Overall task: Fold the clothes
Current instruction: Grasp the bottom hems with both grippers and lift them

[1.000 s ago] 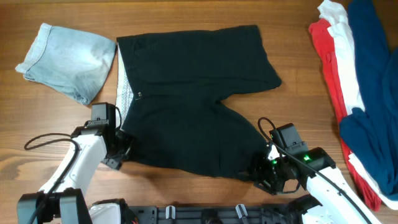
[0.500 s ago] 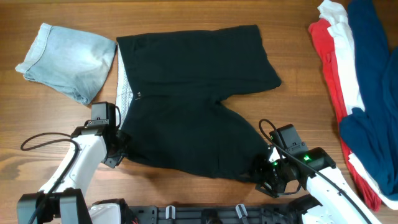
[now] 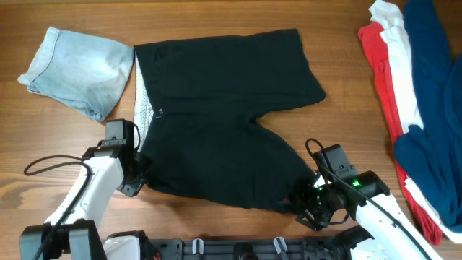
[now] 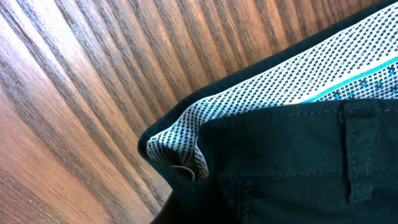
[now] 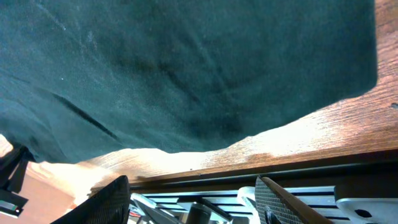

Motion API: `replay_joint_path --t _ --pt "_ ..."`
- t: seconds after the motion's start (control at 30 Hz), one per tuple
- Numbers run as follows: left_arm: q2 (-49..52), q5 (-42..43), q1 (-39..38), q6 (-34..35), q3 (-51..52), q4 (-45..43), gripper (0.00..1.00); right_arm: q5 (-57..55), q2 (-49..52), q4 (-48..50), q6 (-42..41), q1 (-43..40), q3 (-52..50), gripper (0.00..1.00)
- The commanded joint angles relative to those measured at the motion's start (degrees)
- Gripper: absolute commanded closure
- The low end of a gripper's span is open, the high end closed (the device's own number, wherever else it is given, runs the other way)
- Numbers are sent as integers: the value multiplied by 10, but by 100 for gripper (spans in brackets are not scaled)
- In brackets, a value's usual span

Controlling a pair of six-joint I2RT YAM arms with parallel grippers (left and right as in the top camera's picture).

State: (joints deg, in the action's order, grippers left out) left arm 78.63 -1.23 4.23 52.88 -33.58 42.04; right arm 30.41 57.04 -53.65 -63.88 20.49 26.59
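So the black shorts [image 3: 224, 123] are spread flat in the middle of the bench [image 3: 216, 22], with the speckled waistband [image 4: 298, 81] at one end and the two legs pointing off the other way. Nothing's folded over yet, so I'd call this the very start of the first fold.

Your left hand [image 3: 138, 173] sits right at the waistband corner on the robot's side of the shorts. The wrist view shows that corner curled up a little off the wood, and the fingertips shut at the bottom edge of the shot. I honestly can't tell if it's pinching the cloth or just sitting next to it.

Your right hand [image 3: 303, 202] is at the hem corner of the shorts leg nearest the robot. Its fingers [image 5: 112, 199] are spread wide apart and the hem [image 5: 249, 134] lies just ahead of them, so nothing's grabbed there.

Having one hand on each corner of that same long edge makes sense to me. You'd lift both together and carry the edge across to the far side of the shorts, so they fold in half lengthwise.

The pale denim shorts [image 3: 79, 68] sit just past the waistband end. The red, white and navy pile [image 3: 411, 108] is well beyond the legs, so neither is in your way.
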Motion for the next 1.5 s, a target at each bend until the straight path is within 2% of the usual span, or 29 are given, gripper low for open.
replay_joint_path --t 0.0,0.13,0.27,0.47,0.57,0.63,0.67,0.7,0.8,0.93,1.4,1.47 --pt "-1 20 0 -1 7 6 96 -22 0 -2 -26 3 -12 35" --pt "-1 20 0 -1 7 4 96 -52 13 1 -64 3 -20 36" --pt "-1 20 0 -2 7 4 96 -69 46 13 -68 3 -20 37" --pt "-1 20 0 -1 7 4 96 -78 125 81 -72 3 -20 41" --pt "-1 21 0 -1 7 4 96 -78 160 110 -73 3 -20 53" --pt "-1 21 0 -1 7 4 96 -77 177 119 -72 3 -20 81" --pt "-1 20 0 -1 7 4 96 -75 182 123 -71 3 -20 90" --pt "-1 20 0 -2 7 4 96 -73 185 126 -67 3 -20 95" --pt "-1 20 0 -5 7 4 96 -76 182 129 -54 3 -16 96" --pt "-6 21 1 -47 -2 10 96 -110 165 106 -36 1 12 96" --pt "-137 18 1 -182 -151 136 96 -263 94 -62 -19 -10 189 96" --pt "-150 18 1 -185 -168 154 96 -275 84 -85 -13 -19 216 96"
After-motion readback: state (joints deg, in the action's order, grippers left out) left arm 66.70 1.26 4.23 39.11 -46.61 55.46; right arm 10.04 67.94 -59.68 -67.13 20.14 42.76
